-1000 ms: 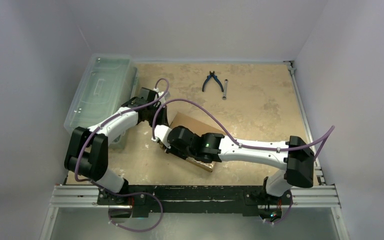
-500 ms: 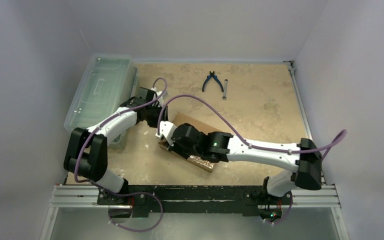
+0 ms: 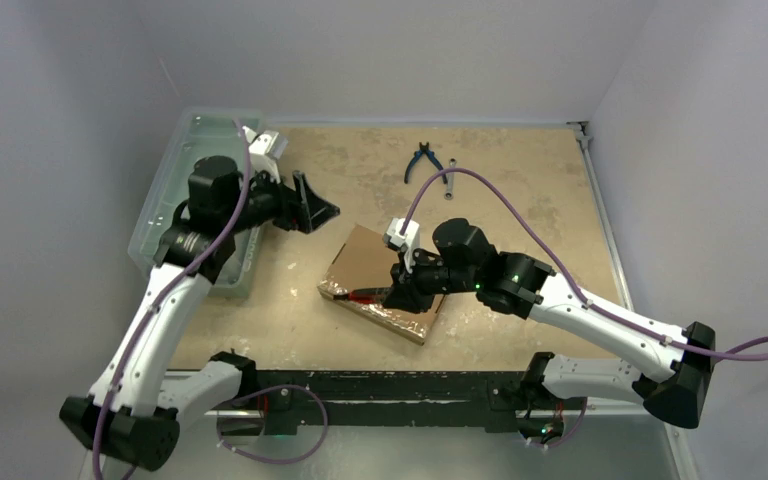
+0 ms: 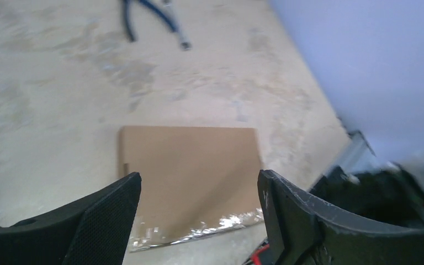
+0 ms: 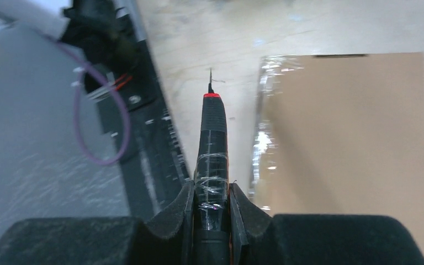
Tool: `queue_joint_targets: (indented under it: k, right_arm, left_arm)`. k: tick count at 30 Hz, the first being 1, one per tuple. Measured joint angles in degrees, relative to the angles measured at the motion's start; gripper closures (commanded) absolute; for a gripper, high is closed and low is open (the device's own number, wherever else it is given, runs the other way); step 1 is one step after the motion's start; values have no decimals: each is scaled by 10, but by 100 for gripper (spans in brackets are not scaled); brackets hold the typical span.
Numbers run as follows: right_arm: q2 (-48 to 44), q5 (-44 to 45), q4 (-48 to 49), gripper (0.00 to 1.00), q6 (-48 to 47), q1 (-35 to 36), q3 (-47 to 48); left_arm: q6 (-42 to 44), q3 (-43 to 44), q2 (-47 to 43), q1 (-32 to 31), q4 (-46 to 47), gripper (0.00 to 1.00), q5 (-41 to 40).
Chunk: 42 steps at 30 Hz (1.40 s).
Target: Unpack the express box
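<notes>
The express box (image 3: 380, 275) lies flat and closed in the middle of the table, brown cardboard with shiny clear tape along its near edge; it also shows in the left wrist view (image 4: 190, 165) and the right wrist view (image 5: 348, 143). My right gripper (image 3: 403, 288) is shut on a black pen-like cutter (image 5: 212, 138) with a red collar and a thin blade. The cutter's tip (image 3: 360, 296) is in the air, well above the box. My left gripper (image 3: 318, 207) hangs open and empty, up and to the left of the box, its fingers (image 4: 105, 221) wide apart.
A large clear plastic lidded bin (image 3: 192, 150) stands at the left rear, under the left arm. Blue-handled pliers (image 3: 422, 160) and a small metal wrench (image 3: 449, 180) lie at the back. The black frame rail (image 3: 390, 385) runs along the table's near edge.
My left gripper opened and lifted off the box's far corner. My right arm swung right, keeping the cutter, and now reaches over the box from its right side.
</notes>
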Motion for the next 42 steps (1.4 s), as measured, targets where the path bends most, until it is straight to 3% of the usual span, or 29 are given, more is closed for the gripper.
queue_joint_targets:
  k: [6,13,21,23,26,28,35,37,40,42]
  right_arm:
    - [4,-164,6,100,12,-7,-5]
    - [16,-260,3,100,11,-11,-5]
    - [19,-315,8,100,12,-54,-3]
    - [19,-329,20,100,14,-58,-3]
    - [21,-350,30,100,16,-59,-3]
    - [23,-360,30,100,15,-59,-2]
    - [35,-391,31,100,14,-74,1]
    - [37,-401,34,100,15,-78,1]
    - [40,-408,41,100,20,-83,1]
    - [40,-415,48,100,26,-87,1]
  left_arm:
    - [-6,-84,-108,-27,45,22,177]
    - [-15,-146,-87,-185,27,21,220]
    - [-19,-169,-122,-210,29,23,297]
    - [-19,-169,-119,-216,29,28,305]
    - [-16,-169,-103,-225,29,47,306]
    - [-15,-169,-95,-231,26,53,306]
    - [-3,-169,-95,-235,21,48,302]
    - [-3,-172,-95,-235,22,51,303]
    - [-2,-177,-97,-235,21,66,304]
    - [-2,-177,-99,-235,22,86,306]
